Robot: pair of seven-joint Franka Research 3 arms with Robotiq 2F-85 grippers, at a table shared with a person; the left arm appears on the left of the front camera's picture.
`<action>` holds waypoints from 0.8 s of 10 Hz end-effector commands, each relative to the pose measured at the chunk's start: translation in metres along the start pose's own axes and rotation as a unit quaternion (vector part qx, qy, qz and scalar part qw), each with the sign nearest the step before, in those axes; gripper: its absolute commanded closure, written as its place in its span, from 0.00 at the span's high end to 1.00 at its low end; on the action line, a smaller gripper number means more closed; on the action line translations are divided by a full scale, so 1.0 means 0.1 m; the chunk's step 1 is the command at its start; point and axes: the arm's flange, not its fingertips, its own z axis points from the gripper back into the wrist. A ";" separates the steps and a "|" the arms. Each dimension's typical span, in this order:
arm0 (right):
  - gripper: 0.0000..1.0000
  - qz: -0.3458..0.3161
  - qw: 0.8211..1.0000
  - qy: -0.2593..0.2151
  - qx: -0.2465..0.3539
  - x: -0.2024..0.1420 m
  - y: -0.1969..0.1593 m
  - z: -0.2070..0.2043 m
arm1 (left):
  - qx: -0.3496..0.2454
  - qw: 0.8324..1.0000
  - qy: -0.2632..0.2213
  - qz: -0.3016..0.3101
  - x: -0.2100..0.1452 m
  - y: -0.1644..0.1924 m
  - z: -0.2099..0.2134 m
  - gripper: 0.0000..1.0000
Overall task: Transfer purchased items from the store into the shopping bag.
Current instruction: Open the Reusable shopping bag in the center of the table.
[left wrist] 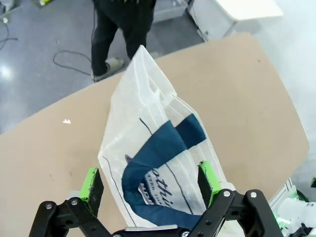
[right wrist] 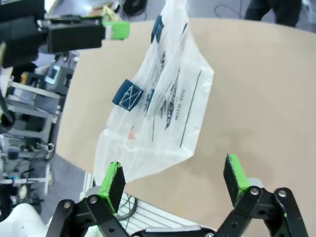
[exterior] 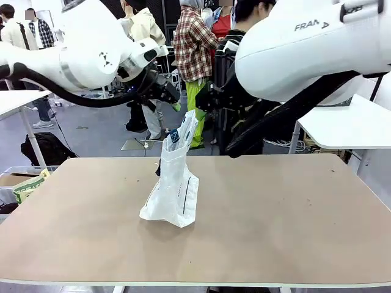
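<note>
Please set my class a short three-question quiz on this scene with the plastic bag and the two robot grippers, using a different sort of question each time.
1. True or false: the shopping bag lies flat on the table.
2. Choose one. The left gripper and the right gripper are: A) both open; B) both shut with nothing held; C) both shut on the bag.
3. Fill the gap: the bag's strap handles are ____ in colour.

Key:
1. False; it stands upright.
2. A.
3. Navy (dark blue).
</note>
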 end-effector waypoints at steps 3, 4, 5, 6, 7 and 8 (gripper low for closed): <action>1.00 -0.026 0.999 0.037 0.000 0.08 0.13 -0.42 | -0.014 0.997 0.068 -0.022 0.32 -0.17 -0.22 1.00; 1.00 -0.029 0.999 0.043 0.007 0.08 0.16 -0.49 | -0.020 0.997 0.077 -0.022 0.33 -0.20 -0.30 1.00; 1.00 -0.030 0.999 0.041 0.005 0.07 0.18 -0.54 | -0.017 0.996 0.082 -0.019 0.32 -0.20 -0.36 1.00; 1.00 -0.034 0.999 0.041 0.007 0.05 0.20 -0.59 | -0.005 0.995 0.096 -0.015 0.29 -0.17 -0.41 1.00; 1.00 -0.039 0.999 0.037 0.001 0.05 0.20 -0.64 | -0.002 0.995 0.101 -0.010 0.26 -0.15 -0.43 1.00; 1.00 -0.042 0.998 0.038 -0.001 0.07 0.19 -0.68 | 0.007 0.994 0.105 -0.008 0.24 -0.13 -0.44 1.00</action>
